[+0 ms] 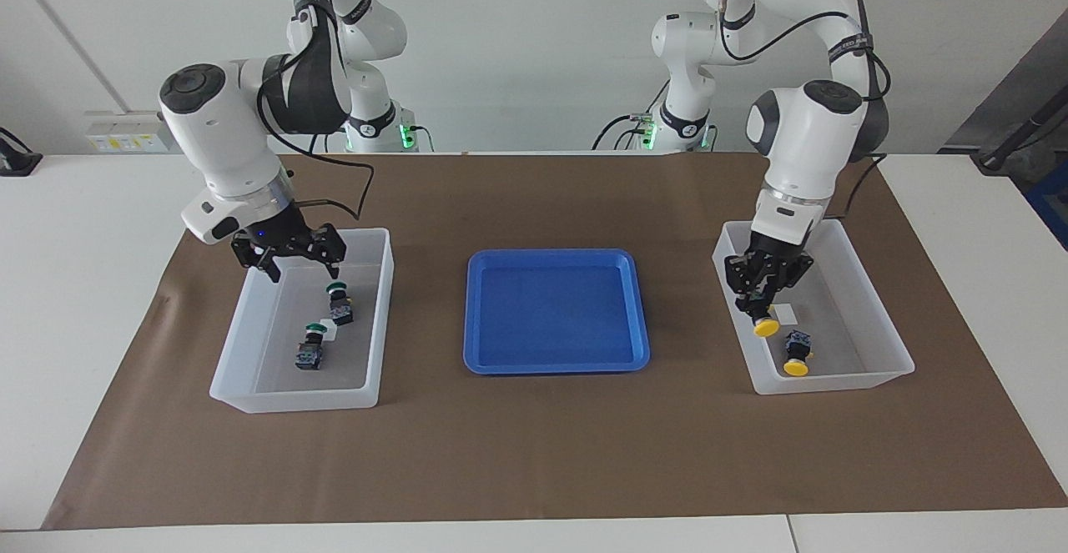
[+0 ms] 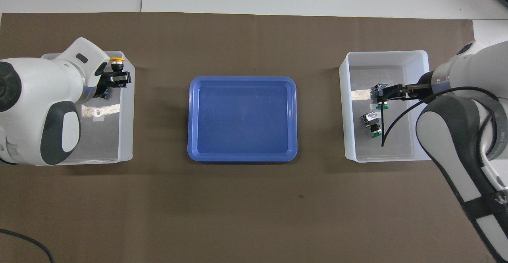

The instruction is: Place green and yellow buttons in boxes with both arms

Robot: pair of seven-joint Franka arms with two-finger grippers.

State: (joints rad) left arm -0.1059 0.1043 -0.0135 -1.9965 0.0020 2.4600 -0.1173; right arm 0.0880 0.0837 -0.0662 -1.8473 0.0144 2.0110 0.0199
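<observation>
My left gripper [image 1: 760, 307] is shut on a yellow button [image 1: 765, 327], cap sideways, and holds it over the translucent box [image 1: 834, 382] at the left arm's end. A second yellow button [image 1: 797, 353] lies in that box. In the overhead view the left gripper [image 2: 115, 77] and the held button's cap [image 2: 117, 60] show over that box [image 2: 127, 116]. My right gripper [image 1: 302, 269] is open and empty above the other box [image 1: 300, 399]. Two green buttons [image 1: 338, 303] [image 1: 310, 349] lie in it, also seen in the overhead view [image 2: 372, 124].
A shallow blue tray [image 1: 555, 311] lies empty between the two boxes on the brown mat [image 1: 534, 453]. The white table surrounds the mat.
</observation>
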